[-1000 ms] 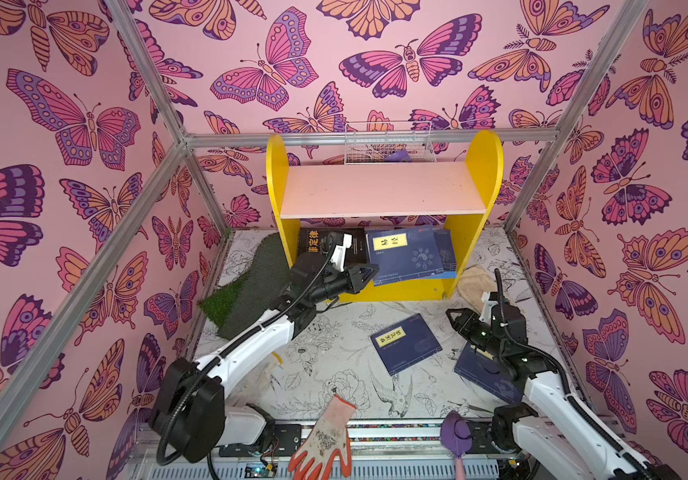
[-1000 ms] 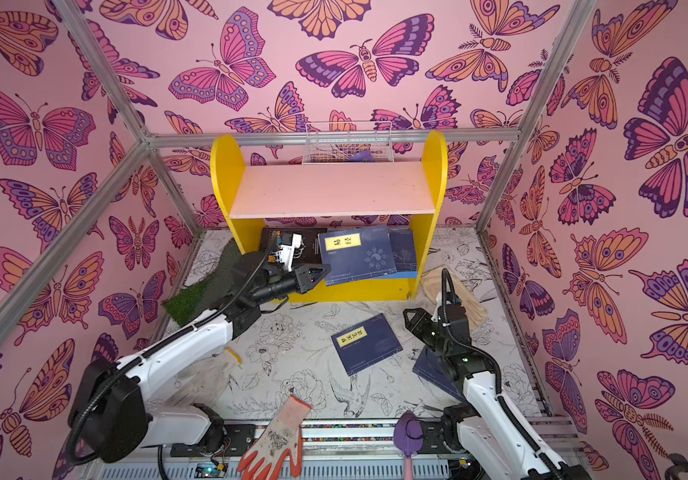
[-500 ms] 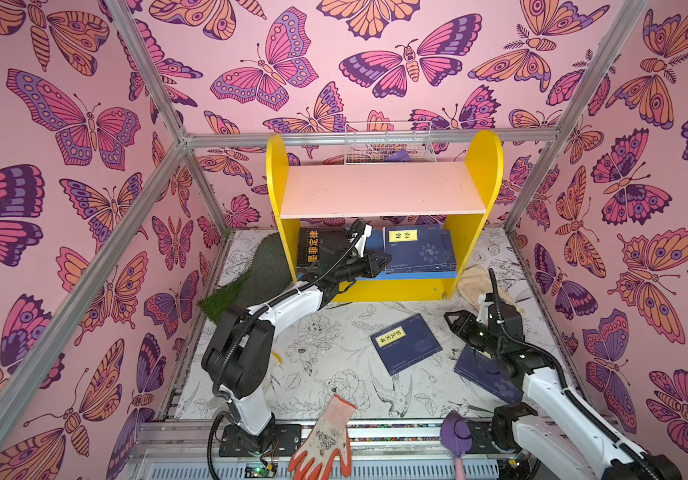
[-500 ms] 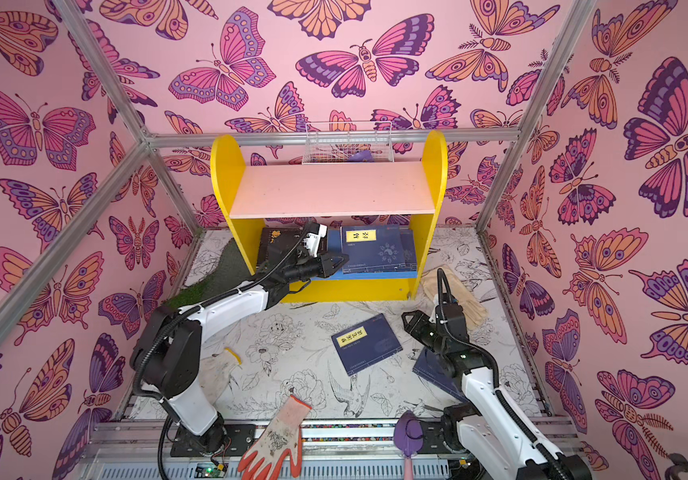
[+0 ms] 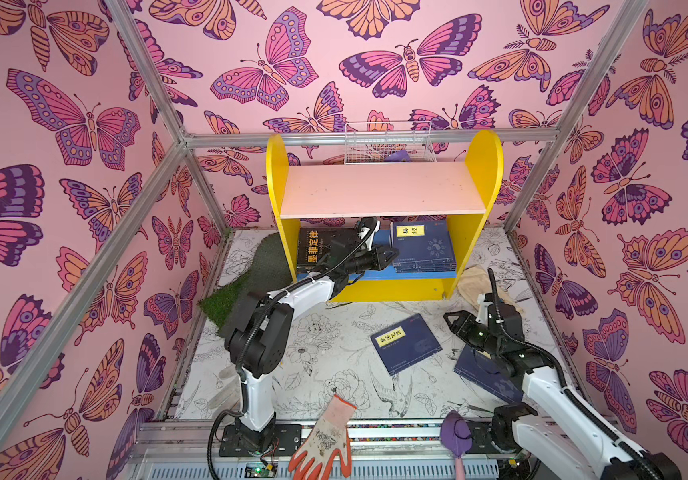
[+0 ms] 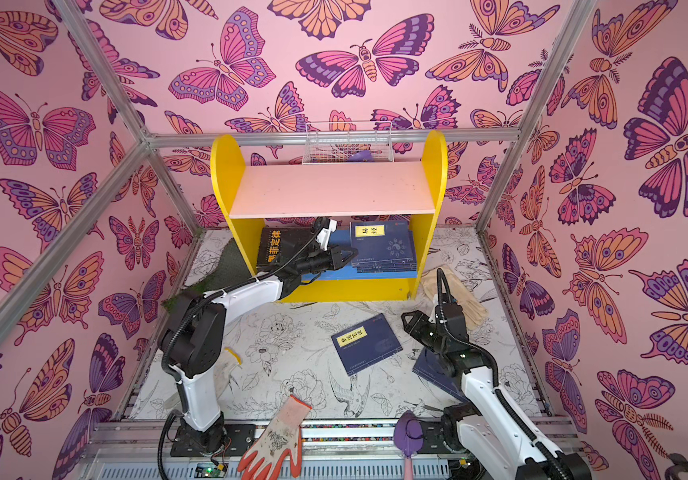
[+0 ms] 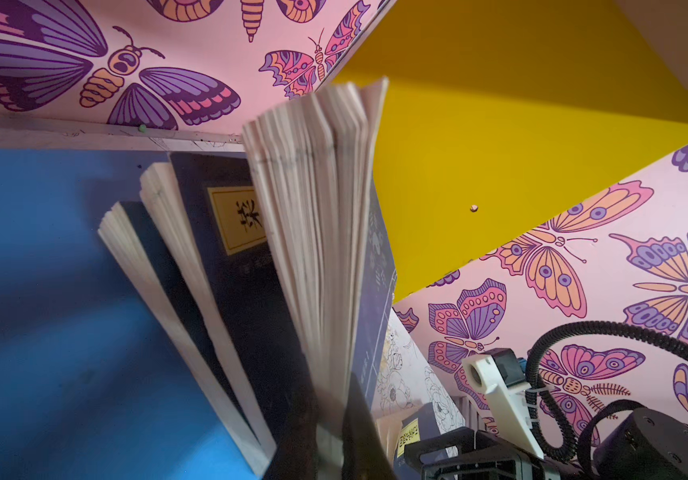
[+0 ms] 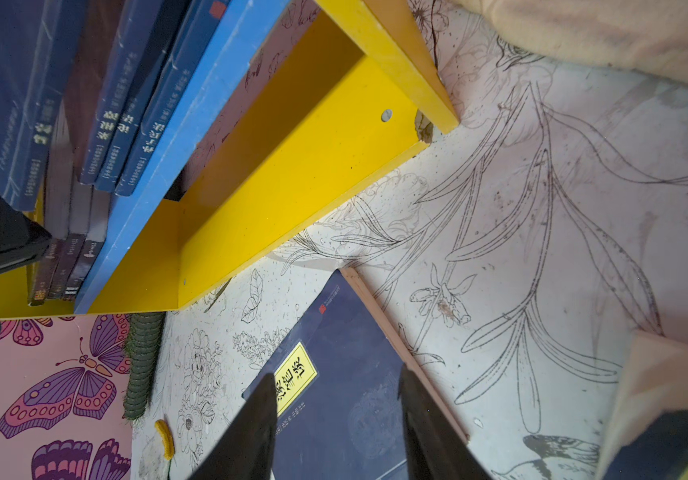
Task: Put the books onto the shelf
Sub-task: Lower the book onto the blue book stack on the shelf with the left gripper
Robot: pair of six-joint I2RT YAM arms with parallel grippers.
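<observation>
On the shelf [image 5: 485,166], a dark paperback [image 5: 313,249] lies at the left end of the blue lower board [image 7: 42,270]. Beside it the left gripper [image 5: 390,255] is clenched on the page edge of the top navy book [image 5: 423,245], which rests on the navy stack [image 5: 427,266] at the shelf's right end. It should probably let go only once the book lies square, then back straight out under the shelf's pink board [image 5: 379,189].

In front of the shelf a loose navy book [image 5: 406,343] lies flat. The right gripper [image 5: 450,322] hovers by it, jaws parted and empty. Another navy book [image 5: 483,374] lies under that arm.

The floral mat [image 5: 334,324] is flat, so thin books sit flush. A turf patch [image 5: 250,282] lies by the shelf's left foot, an orange glove [image 5: 325,436] well in front of the shelf, and a beige glove [image 5: 475,282] by its right foot. Butterfly walls [image 5: 84,124] close in around the shelf.
</observation>
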